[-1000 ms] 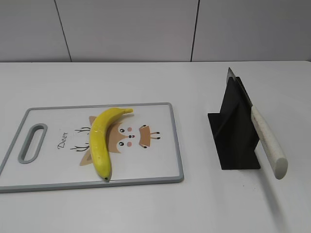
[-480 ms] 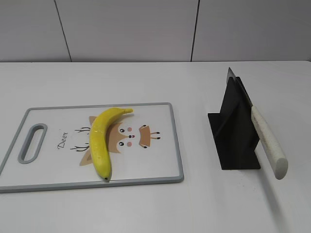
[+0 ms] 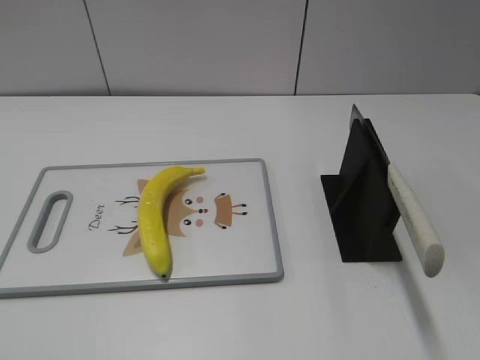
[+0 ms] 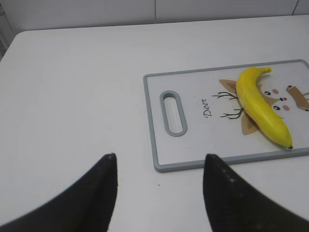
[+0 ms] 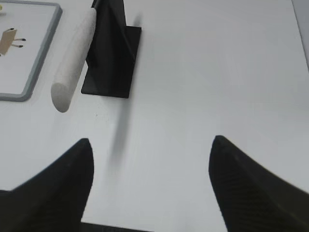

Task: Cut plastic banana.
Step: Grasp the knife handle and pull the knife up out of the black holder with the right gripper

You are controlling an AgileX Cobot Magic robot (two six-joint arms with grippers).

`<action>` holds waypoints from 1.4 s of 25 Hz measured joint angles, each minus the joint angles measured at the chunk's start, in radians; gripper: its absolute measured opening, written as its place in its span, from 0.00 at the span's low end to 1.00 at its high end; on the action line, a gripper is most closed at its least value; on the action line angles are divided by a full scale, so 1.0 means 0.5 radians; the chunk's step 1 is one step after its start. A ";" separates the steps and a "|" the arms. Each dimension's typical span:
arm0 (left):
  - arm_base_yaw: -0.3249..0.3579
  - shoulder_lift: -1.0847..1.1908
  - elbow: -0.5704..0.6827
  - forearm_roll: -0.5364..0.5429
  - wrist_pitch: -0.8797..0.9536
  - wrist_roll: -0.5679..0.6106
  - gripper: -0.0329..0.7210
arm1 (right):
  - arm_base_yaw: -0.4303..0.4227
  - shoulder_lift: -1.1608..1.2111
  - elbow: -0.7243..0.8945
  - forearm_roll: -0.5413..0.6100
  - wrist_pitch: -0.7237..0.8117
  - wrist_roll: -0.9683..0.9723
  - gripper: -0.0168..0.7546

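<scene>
Both hands hang apart from everything: the right gripper (image 5: 149,159) has its dark fingers spread wide over bare white table (image 5: 217,72), and the left gripper (image 4: 159,169) is likewise spread, holding nothing.

Ahead and to the left of the right gripper, one knife with a pale speckled handle (image 5: 75,63) juts out of one black wedge-shaped stand (image 5: 112,53). The handle slopes out over the table with nothing under its free end, so a grasp that lands off-centre could, I judge, tip the light stand or drag it along.

Ahead and to the right of the left gripper lies one white, grey-rimmed cutting board with a deer print (image 4: 193,159). On it rests one glossy yellow plastic banana (image 4: 263,108) (curved, so likely to roll under a blade).
</scene>
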 joint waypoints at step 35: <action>0.000 0.000 0.000 0.000 -0.002 -0.001 0.85 | 0.424 2.428 -1.095 0.300 0.256 0.225 0.78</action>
